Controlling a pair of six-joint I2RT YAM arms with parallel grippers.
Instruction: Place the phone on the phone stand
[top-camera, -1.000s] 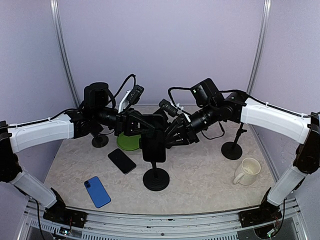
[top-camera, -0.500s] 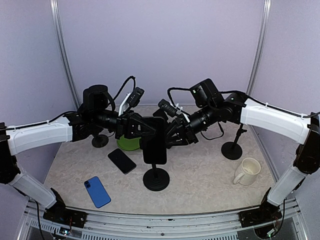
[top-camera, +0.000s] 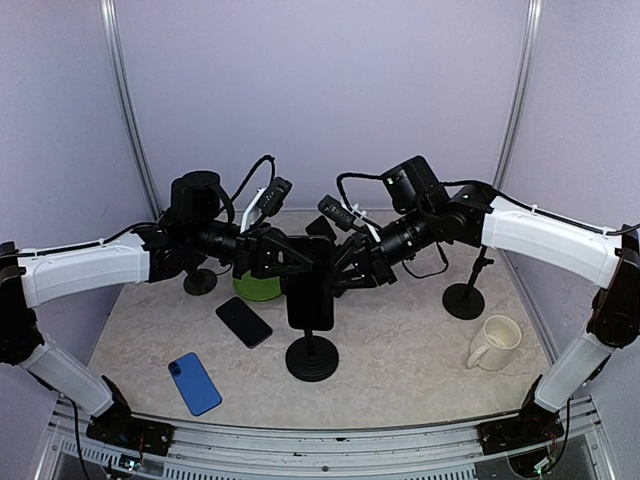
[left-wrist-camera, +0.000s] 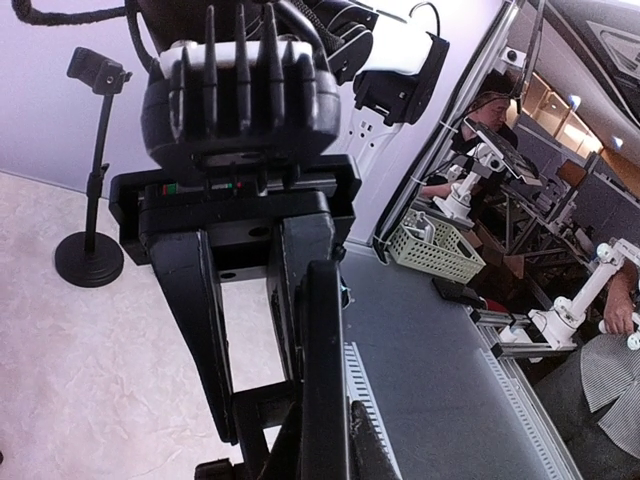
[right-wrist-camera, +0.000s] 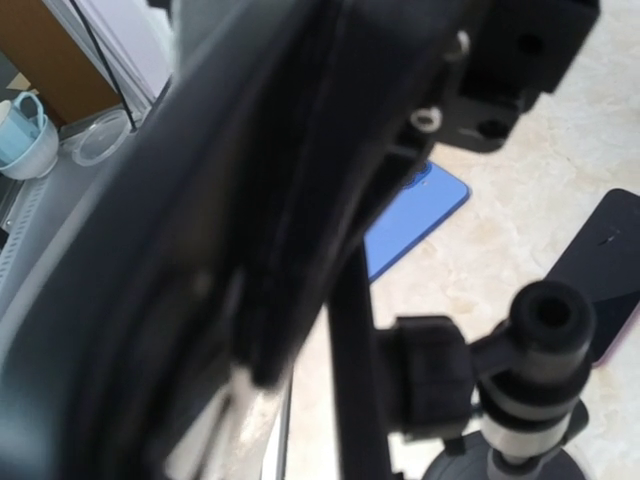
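Note:
A black phone (top-camera: 310, 290) stands upright on top of the black phone stand (top-camera: 311, 358) in the middle of the table. My left gripper (top-camera: 288, 262) is at its left edge, shut on the phone; in the left wrist view the phone (left-wrist-camera: 325, 370) shows edge-on between my fingertips. My right gripper (top-camera: 346, 272) is at the phone's right side. In the left wrist view its fingers (left-wrist-camera: 195, 320) stand a little apart astride the stand's holder. The right wrist view is blurred; it shows the phone's edge (right-wrist-camera: 350, 400) and the stand's ball joint (right-wrist-camera: 545, 315).
A second black phone (top-camera: 243, 321) and a blue phone (top-camera: 194, 383) lie flat at the front left. A green plate (top-camera: 258, 287) sits behind them. Two other stands (top-camera: 464, 300) (top-camera: 200, 282) stand at the sides. A cream mug (top-camera: 495, 342) is at the right.
The phone has barely moved and stands upright over the stand. Both grippers stayed at its sides.

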